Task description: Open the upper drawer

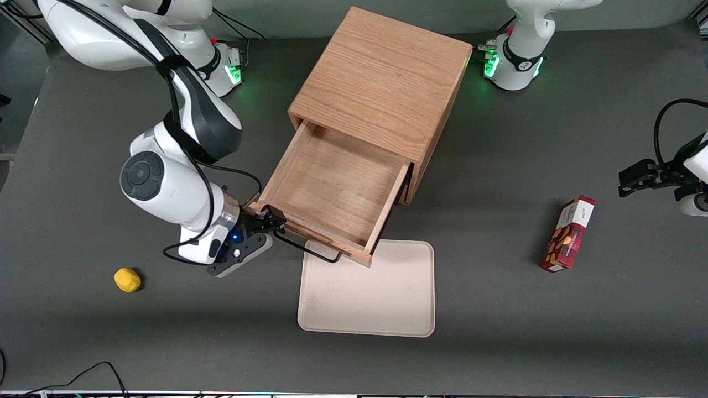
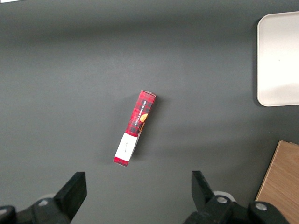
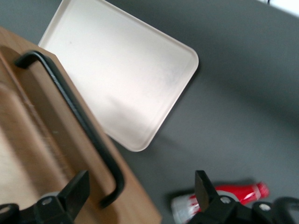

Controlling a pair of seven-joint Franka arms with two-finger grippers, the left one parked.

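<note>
The upper drawer (image 1: pixel 332 188) is pulled far out of the light oak cabinet (image 1: pixel 381 72), and its wooden inside is bare. Its thin black bar handle (image 1: pixel 307 249) runs along the drawer front, nearest the front camera. My right gripper (image 1: pixel 275 224) is at the end of the handle toward the working arm's side. In the right wrist view the gripper (image 3: pixel 140 192) is open. The bent end of the handle (image 3: pixel 112 179) and the drawer front (image 3: pixel 51 140) lie between the fingers, untouched. The lower drawer is hidden under the upper one.
A beige tray (image 1: pixel 368 290) lies on the table just nearer the front camera than the drawer, and shows in the right wrist view (image 3: pixel 126 79). A yellow lump (image 1: pixel 127 279) lies near the working arm. A red snack box (image 1: pixel 568 234) lies toward the parked arm's end.
</note>
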